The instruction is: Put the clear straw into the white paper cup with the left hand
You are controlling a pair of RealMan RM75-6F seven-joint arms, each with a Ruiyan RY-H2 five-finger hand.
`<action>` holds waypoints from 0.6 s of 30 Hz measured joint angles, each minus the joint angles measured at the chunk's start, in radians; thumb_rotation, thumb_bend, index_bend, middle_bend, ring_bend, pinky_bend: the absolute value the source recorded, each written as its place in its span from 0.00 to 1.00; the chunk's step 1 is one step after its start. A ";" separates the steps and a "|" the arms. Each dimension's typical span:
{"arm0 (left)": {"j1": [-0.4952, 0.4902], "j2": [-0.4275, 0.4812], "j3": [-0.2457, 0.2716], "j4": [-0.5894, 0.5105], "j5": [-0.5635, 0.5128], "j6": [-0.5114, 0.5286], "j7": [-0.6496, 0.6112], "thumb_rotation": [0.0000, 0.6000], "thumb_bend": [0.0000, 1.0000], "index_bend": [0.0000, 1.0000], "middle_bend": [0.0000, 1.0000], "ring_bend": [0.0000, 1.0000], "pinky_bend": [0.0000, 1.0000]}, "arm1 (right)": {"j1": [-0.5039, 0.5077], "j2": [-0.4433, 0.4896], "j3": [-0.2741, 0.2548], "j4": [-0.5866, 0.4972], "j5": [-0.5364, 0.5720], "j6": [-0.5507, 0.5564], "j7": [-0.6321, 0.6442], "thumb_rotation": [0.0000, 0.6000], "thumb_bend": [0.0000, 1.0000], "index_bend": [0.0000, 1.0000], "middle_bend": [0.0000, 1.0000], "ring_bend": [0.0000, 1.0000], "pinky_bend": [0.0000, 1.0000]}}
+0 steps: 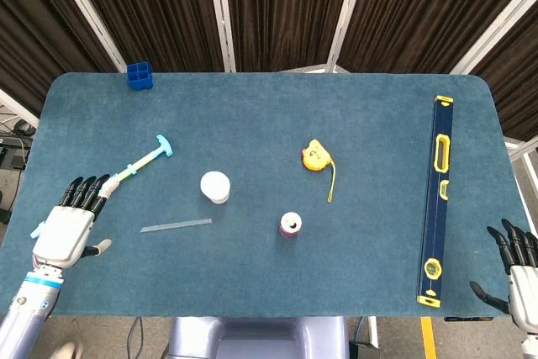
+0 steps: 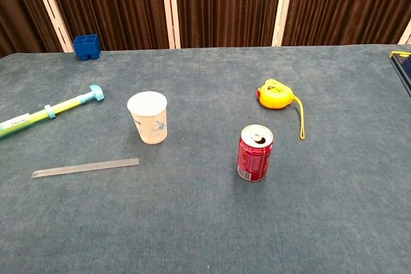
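The clear straw point(image 1: 176, 225) point(image 2: 85, 167) lies flat on the blue table, a short way in front and to the left of the white paper cup point(image 1: 215, 187) point(image 2: 148, 117), which stands upright. My left hand point(image 1: 70, 223) hovers at the table's left edge with its fingers spread and nothing in it, well left of the straw. At the near right corner my right hand point(image 1: 514, 271) is open too, holding nothing. Neither hand appears in the chest view.
A green and blue toy pump point(image 1: 134, 168) point(image 2: 48, 111) lies by the left hand. A red soda can point(image 1: 290, 224) point(image 2: 255, 153), a yellow tape measure point(image 1: 314, 156) point(image 2: 275, 94), a blue holder point(image 1: 139, 76) point(image 2: 86, 46) and a long spirit level point(image 1: 437, 199) also sit on the table.
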 measured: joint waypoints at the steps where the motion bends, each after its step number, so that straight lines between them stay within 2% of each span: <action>1: 0.000 0.000 0.000 -0.001 0.000 0.000 0.001 1.00 0.00 0.05 0.00 0.00 0.00 | 0.000 0.000 0.000 0.000 0.000 0.000 0.000 1.00 0.15 0.09 0.00 0.00 0.00; 18: 0.000 -0.002 0.003 -0.006 -0.004 -0.005 0.007 1.00 0.00 0.05 0.00 0.00 0.00 | 0.000 -0.002 0.001 0.001 0.001 0.001 -0.002 1.00 0.15 0.09 0.00 0.00 0.00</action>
